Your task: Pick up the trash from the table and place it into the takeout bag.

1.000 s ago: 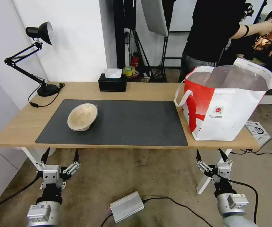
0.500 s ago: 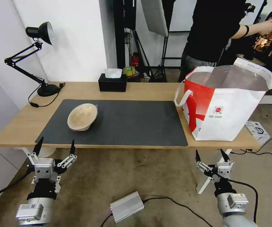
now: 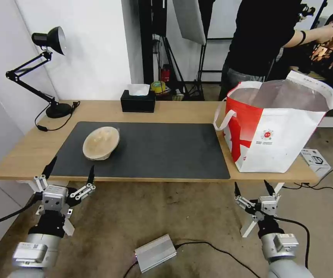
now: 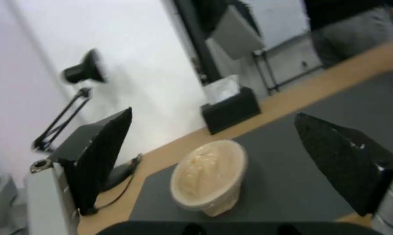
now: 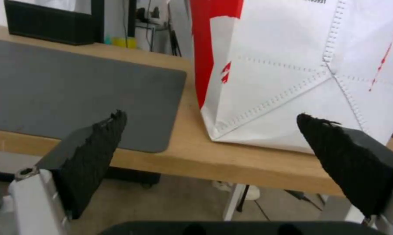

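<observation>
Your left gripper (image 3: 70, 170) hangs at the counter (image 3: 174, 110) edge, jaws wide, empty; tan bowl (image 3: 101, 143) at its 1 o'clock. Right gripper (image 3: 251, 186) below the takeout bag (image 3: 286, 143), jaws wide, empty.

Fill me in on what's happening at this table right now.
The robot is clearing trash into the takeout bag. One piece is on the table: a tan paper-pulp bowl, tilted on the dark grey mat. The left gripper is open at the table's near edge, in front of the bowl and not touching it. The right gripper is open and empty, below the edge in front of the bag, which stands open at the table's right end.
</observation>
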